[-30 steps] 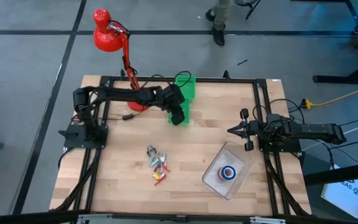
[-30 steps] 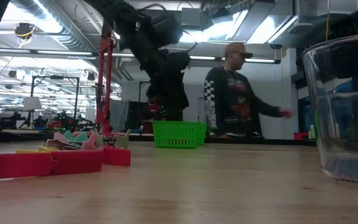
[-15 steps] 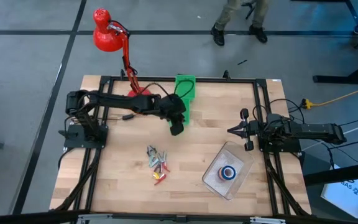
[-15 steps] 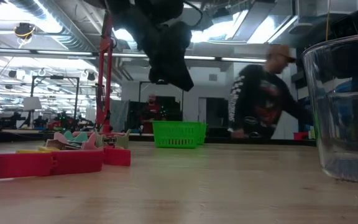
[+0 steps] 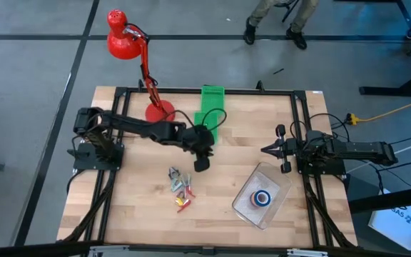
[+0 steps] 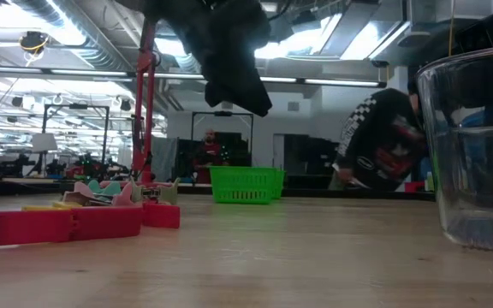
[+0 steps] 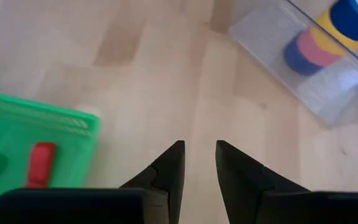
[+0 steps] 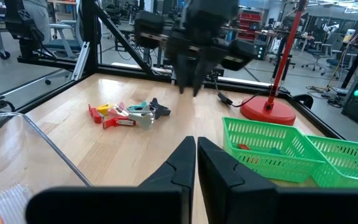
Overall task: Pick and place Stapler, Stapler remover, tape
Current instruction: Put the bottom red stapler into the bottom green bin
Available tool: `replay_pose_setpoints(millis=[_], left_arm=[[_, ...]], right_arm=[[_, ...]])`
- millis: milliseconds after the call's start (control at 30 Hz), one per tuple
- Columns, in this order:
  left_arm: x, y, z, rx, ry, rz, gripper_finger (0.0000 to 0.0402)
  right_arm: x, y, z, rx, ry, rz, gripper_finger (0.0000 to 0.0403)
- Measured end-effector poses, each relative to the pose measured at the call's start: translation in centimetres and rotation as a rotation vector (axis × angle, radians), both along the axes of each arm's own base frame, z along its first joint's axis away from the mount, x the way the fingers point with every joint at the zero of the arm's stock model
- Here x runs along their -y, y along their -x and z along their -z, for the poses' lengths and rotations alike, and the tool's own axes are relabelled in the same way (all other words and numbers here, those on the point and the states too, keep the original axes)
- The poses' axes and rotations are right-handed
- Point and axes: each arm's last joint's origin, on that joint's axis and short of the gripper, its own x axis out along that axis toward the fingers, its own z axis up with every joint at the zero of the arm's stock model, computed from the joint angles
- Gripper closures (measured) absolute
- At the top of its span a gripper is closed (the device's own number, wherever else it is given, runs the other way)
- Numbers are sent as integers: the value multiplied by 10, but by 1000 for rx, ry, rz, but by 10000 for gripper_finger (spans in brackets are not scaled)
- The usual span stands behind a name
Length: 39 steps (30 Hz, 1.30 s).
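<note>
The tape (image 5: 262,198) rolls sit stacked inside a clear plastic tub (image 5: 277,183) at the table's near right: blue at the bottom, pink-red above it, then yellow, with a blue roll uppermost. From above, the stack shows as a blue ring around a pale centre. A heap of small stapler removers (image 5: 181,186), red, yellow, grey and teal, lies on the bare wood near the table's middle, left of the tub.

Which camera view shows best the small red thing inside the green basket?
The left wrist view: it looks down into the green basket and the red thing shows on its floor. The right wrist view gives only a red speck through the mesh. The high and low views show the basket, not the thing.
</note>
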Motion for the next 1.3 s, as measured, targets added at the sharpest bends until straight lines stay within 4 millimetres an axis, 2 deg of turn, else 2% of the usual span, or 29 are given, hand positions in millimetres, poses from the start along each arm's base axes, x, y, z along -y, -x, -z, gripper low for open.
replay_pose_setpoints(millis=[167,367,733,1000,1300], left_arm=[[31,5,3,-49,42,39,316],[83,15,5,-77,78,122,316],[165,46,9,-71,77,48,316],[198,61,24,-103,106,-8,316],[211,73,50,-246,164,-150,316]], right_arm=[[0,0,0,0,0,0,382],[0,0,0,0,0,0,382],[0,0,0,0,0,0,382],[0,0,0,1,0,-1,382],[0,0,0,1,0,-1,382]])
